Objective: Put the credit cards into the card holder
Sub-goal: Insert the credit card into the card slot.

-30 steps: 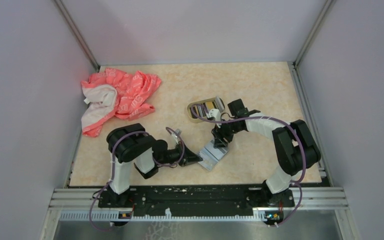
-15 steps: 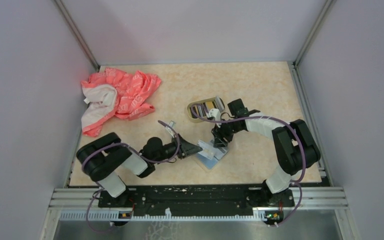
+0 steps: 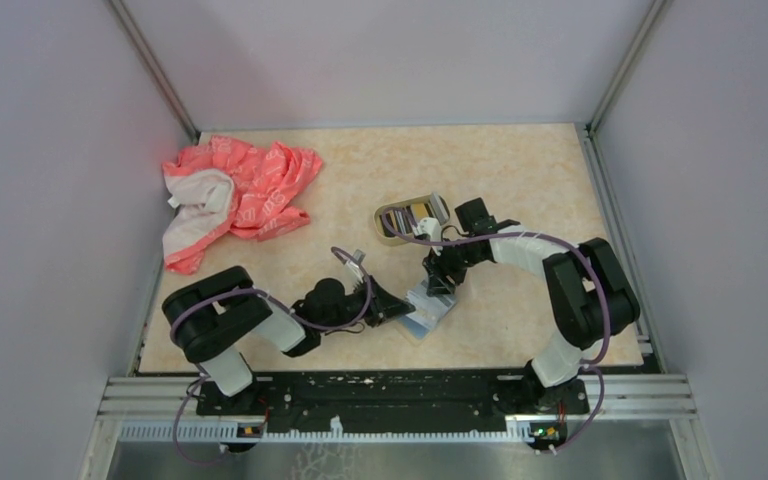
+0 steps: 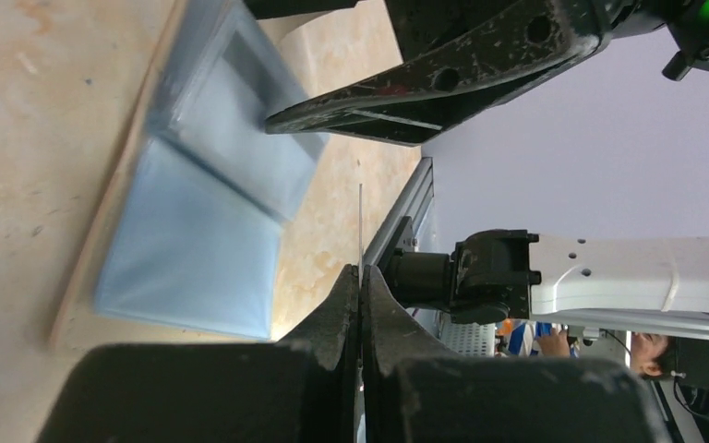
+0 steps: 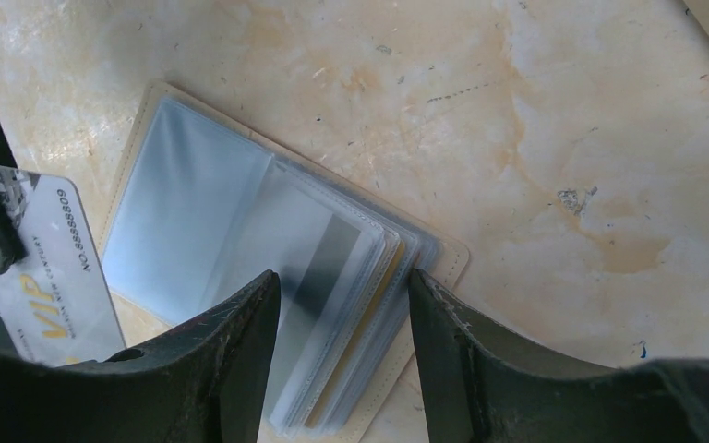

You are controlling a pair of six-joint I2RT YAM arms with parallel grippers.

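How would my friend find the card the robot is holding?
On the tan table, find the clear-sleeved booklet near the front middle. Right beside it, the left gripper pinches a pale card. Unlike the sleeved cards, it is bare and says VIP in gold.

A: Pale-blue clear-plastic sleeve booklet (image 5: 194, 221), other colours?
B: Tan border; dark grey stripe shows thru one sleeve.
A: Silvery-white plastic card (image 5: 42, 268)?
B: Gold "VIP" lettering, black nos.
A: Gold-olive oval metal tin (image 3: 381, 226)?
B: Dark inside, w/ striped card edges.
A: Coral-pink crumpled cloth (image 3: 250, 185)?
B: White print, cream patch. Beige marbled tabletop (image 3: 520, 170), faint orange veins.
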